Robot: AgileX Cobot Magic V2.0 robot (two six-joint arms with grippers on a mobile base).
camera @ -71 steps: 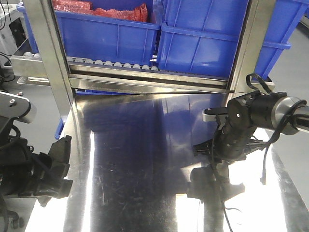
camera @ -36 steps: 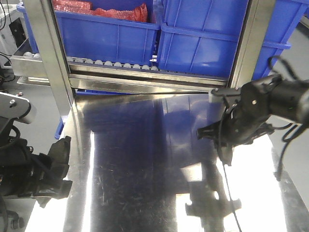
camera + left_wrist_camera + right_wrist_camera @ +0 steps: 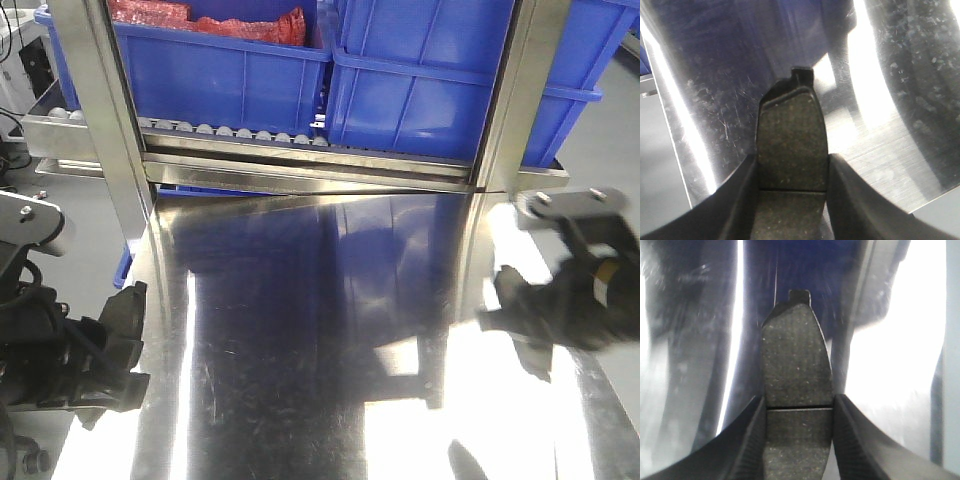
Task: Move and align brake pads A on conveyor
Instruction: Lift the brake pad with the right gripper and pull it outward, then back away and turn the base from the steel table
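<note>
Steel table [image 3: 280, 380] below; left gripper [image 3: 792, 167] clamps brake pad [image 3: 791, 125], right gripper [image 3: 798, 407] another.

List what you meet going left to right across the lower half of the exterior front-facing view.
left arm → shiny steel table → right arm, blurred

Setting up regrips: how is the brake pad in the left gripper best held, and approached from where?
Clamp across its narrow width at the centre groove, as the left gripper does on the brake pad: the long edges run nearly parallel there for the fingers, while the far end narrows to a small tab. Approaching square to its broad face looks best.
</note>
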